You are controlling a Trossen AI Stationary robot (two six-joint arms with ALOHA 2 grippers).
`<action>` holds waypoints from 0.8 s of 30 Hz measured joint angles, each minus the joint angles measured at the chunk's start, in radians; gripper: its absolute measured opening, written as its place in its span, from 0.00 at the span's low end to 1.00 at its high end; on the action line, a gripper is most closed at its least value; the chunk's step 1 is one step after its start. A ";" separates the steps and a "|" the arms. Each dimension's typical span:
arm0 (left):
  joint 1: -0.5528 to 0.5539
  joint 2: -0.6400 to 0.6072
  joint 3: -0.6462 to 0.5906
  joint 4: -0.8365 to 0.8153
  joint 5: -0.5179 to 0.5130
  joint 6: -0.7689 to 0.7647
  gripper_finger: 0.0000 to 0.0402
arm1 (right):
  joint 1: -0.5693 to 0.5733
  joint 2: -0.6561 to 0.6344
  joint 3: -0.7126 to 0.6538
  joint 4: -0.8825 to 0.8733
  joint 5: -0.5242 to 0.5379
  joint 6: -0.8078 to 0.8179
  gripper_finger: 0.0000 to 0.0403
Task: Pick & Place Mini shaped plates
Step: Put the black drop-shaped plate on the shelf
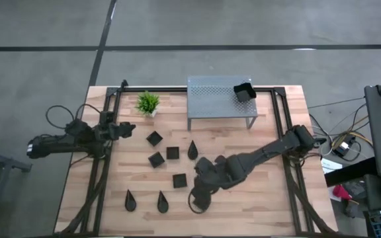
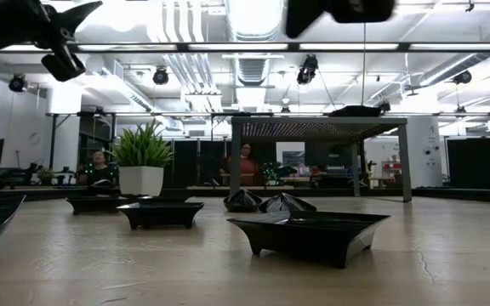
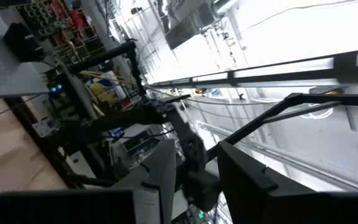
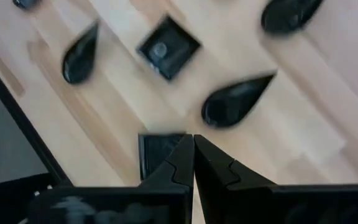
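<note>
Several small black plates lie flat on the wooden table [image 1: 256, 198]: squares [image 1: 154, 138] [image 1: 172, 153] [image 1: 180, 180] and teardrops [image 1: 192, 151] [image 1: 129, 199] [image 1: 163, 201]. A deeper square plate [image 1: 244, 92] sits on top of the grey perforated shelf [image 1: 217, 99]. My right gripper [image 1: 198, 193] [image 4: 193, 142] is shut and hangs above one more square plate [image 4: 156, 154] [image 2: 313, 229], which rests on the table. The gripper mostly hides this plate in the high view. My left gripper [image 1: 129, 129] [image 3: 197, 180] waits open near the table's left side, raised and pointing out at the room.
A small green potted plant [image 1: 147, 102] stands at the far left of the table. The shelf stands on legs at the far middle. Black frame rails [image 1: 104, 165] [image 1: 290, 165] run along both sides. Bare wood lies to the right of the plates. People show in the room beyond [image 2: 247, 161].
</note>
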 joint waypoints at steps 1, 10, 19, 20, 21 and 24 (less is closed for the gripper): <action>0.000 0.003 0.004 -0.001 -0.005 0.001 0.28 | 0.012 0.000 -0.013 -0.001 0.000 0.030 0.02; 0.000 0.031 0.025 -0.002 -0.042 -0.030 0.27 | 0.105 0.000 -0.160 0.156 -0.001 0.270 0.02; 0.000 0.069 0.048 0.004 -0.041 -0.041 0.27 | 0.092 0.000 -0.285 0.296 0.001 0.512 0.20; 0.000 0.073 0.050 0.003 -0.041 -0.046 0.27 | 0.088 0.000 -0.295 0.296 0.004 0.541 0.23; 0.000 0.078 0.053 0.002 -0.041 -0.049 0.27 | 0.086 0.000 -0.304 0.296 0.023 0.553 0.26; 0.000 0.095 0.068 0.000 -0.040 -0.050 0.27 | 0.073 0.000 -0.337 0.295 0.072 0.636 0.32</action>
